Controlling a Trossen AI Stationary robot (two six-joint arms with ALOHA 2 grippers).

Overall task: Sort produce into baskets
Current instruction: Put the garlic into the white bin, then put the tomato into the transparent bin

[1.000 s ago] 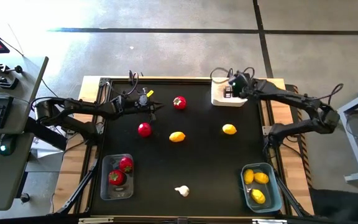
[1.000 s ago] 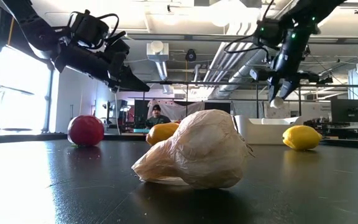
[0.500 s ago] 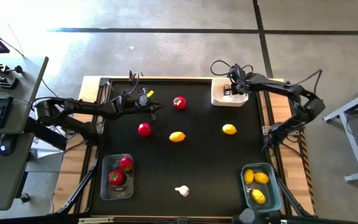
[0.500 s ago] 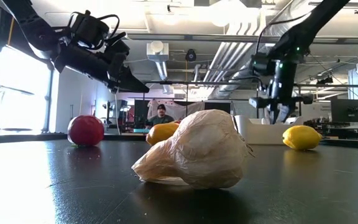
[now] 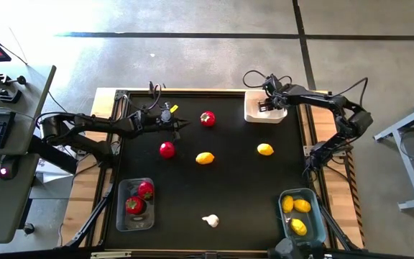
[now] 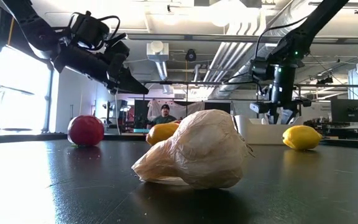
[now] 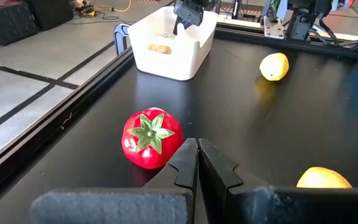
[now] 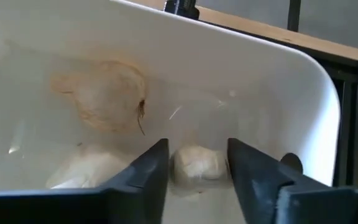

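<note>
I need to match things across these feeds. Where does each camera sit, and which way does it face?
High: overhead, straight down on the black table; both arms show.
Low: table height, past a garlic bulb into the room; both arms above.
Left wrist: behind the shut left gripper, facing a red tomato.
Right wrist: the open right gripper inside the white basket.
Shared: the basket shows in both wrist views.

Upper right: tub (image 5: 263, 114) holding garlic bulbs (image 8: 101, 93) | lower left: basket (image 5: 121, 215) with two tomatoes (image 5: 136, 204) | lower right: basket (image 5: 313, 226) with three lemons (image 5: 297, 226) | centre: loose tomatoes (image 5: 207, 118), lemons (image 5: 205, 158) | bottom centre: garlic bulb (image 5: 210, 221)
</note>
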